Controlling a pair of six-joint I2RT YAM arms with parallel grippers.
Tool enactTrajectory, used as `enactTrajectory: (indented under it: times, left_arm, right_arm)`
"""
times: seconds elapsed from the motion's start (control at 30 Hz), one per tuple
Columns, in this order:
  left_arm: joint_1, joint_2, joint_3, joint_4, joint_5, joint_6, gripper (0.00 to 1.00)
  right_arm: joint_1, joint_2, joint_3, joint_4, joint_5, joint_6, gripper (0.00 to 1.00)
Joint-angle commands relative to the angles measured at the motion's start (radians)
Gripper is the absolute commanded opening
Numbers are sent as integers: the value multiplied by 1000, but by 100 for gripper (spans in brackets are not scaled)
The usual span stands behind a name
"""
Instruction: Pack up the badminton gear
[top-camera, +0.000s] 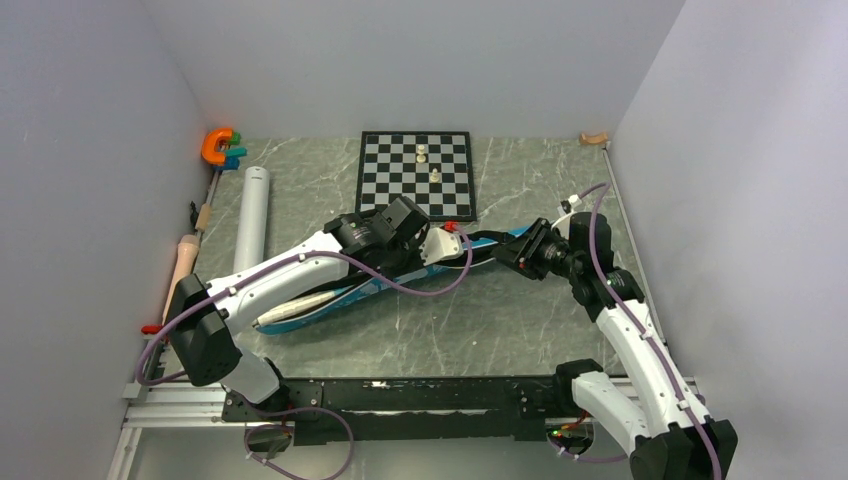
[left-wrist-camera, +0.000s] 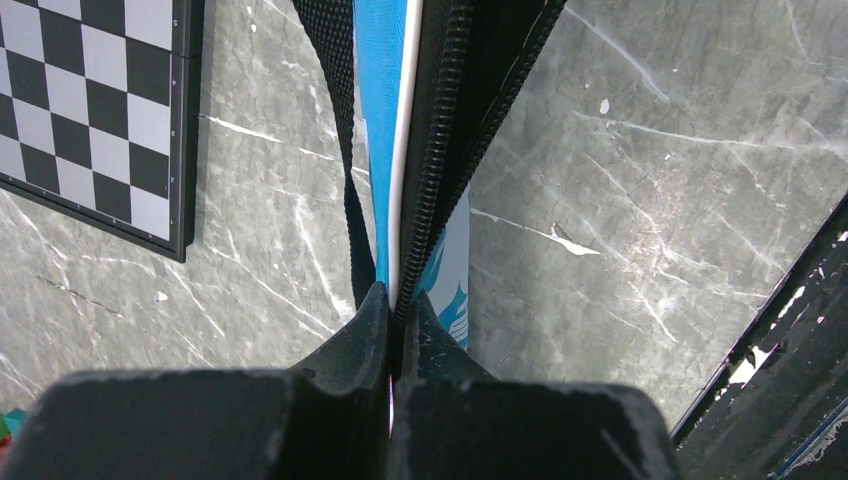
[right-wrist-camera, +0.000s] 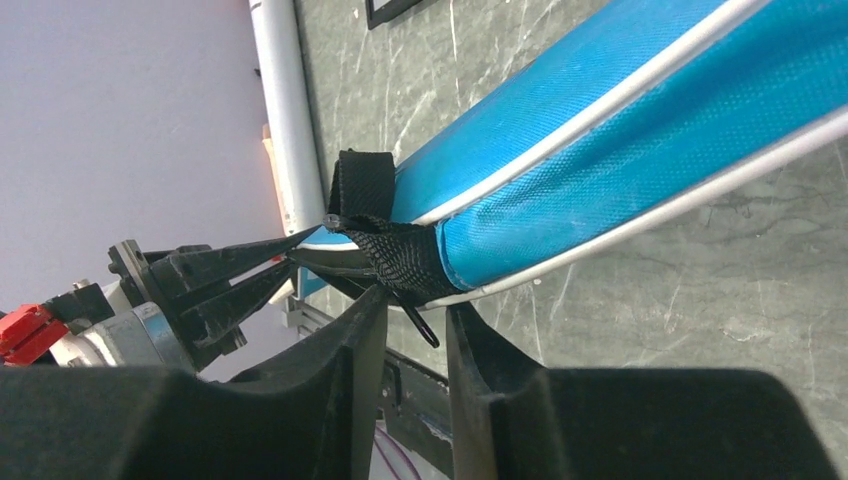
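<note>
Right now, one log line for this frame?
left gripper: shut on blue bag | right gripper: open around zipper pull

A robot lab's test cell: plain pale walls (top-camera: 90, 150) box in a grey marble-patterned worktop (top-camera: 500, 320), two white-and-black arms (top-camera: 270, 275) trailing purple cables (top-camera: 420, 285) are bolted to an aluminium rail (top-camera: 170, 410) at its near edge, and unrelated props, a chessboard (top-camera: 400, 190), a wooden rolling pin (top-camera: 182, 262) and an orange toy (top-camera: 215, 145), sit about it

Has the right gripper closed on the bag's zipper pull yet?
Not yet, open: the right gripper's fingers stand apart either side of the blue bag's zipper pull, gaps showing.
</note>
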Motion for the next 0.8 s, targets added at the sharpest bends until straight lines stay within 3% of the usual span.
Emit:
enactTrajectory:
  times: [0.0, 0.2, 0.4, 0.63, 0.77]
  left_arm:
    - [0, -59, 21, 24, 24, -9, 0]
    - [1, -60, 17, 22, 23, -10, 0]
    - [1, -62, 2, 30, 19, -5, 0]
    - [1, -73, -7, 24, 26, -1, 0]
    - [1, -78, -8, 22, 24, 0, 0]
  right_arm:
    - [-4, -11, -5, 60, -7, 11, 28]
    - [-4, -23, -11, 62, -8, 19, 18]
    - [-4, -36, -1, 36, -25, 10, 17]
    - [-5, -53, -2, 19, -26, 14, 31]
    - [-5, -49, 0, 23, -30, 21, 31]
